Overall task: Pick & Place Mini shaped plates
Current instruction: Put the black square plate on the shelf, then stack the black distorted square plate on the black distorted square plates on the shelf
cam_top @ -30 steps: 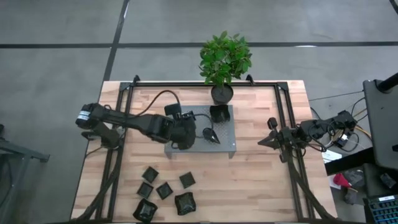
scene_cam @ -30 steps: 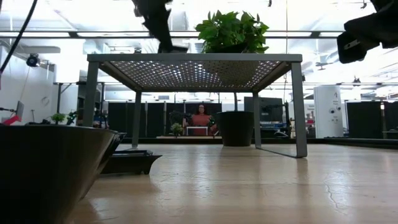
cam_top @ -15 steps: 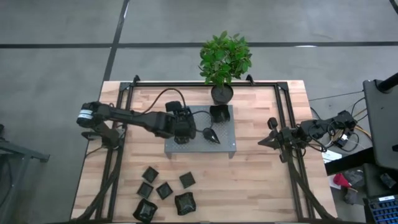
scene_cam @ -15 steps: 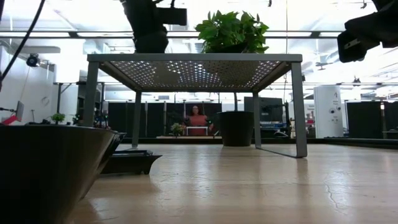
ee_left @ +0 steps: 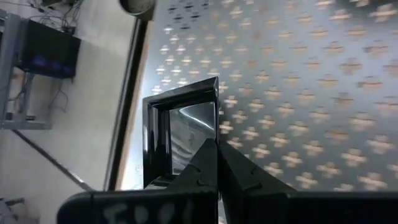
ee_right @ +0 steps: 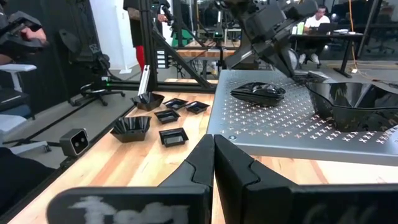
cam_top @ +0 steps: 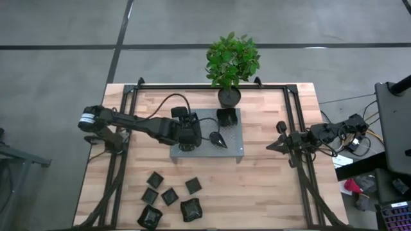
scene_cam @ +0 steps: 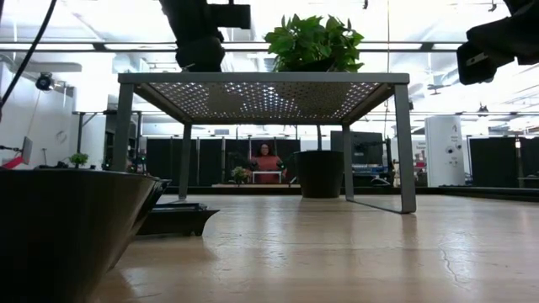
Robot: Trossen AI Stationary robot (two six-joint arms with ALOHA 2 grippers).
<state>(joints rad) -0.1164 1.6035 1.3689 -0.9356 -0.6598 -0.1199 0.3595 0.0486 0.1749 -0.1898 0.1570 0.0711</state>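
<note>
My left gripper (cam_top: 187, 140) (ee_left: 217, 163) reaches over the left part of the grey perforated platform (cam_top: 231, 149) and is shut on a small black square plate (ee_left: 180, 134). In the low view it comes down to the platform top (scene_cam: 200, 61). A teardrop plate (cam_top: 217, 138) lies flat and a deep square bowl stands on the platform. Several more mini plates (cam_top: 169, 196) lie on the wood near the table's near edge. My right gripper (cam_top: 279, 144) (ee_right: 213, 158) waits, shut, at the table's right side. My left gripper pinches the square plate's rim (ee_left: 216, 121) between its two fingers, coming from above and pointing down at a slant. The plate sits low over the platform close to its left edge; whether its base rests on the platform I cannot tell.
A potted plant (cam_top: 230, 64) stands at the platform's far edge in a black pot (cam_top: 229, 96). Black frame rails (cam_top: 128, 128) run along the table's left and right sides. Bare wood (cam_top: 257, 186) lies between the platform and the near edge.
My left gripper has shifted a little over the platform toward the table's far edge and has turned at the wrist. It has stood nearly still for the last half second. The right arm has kept still.
</note>
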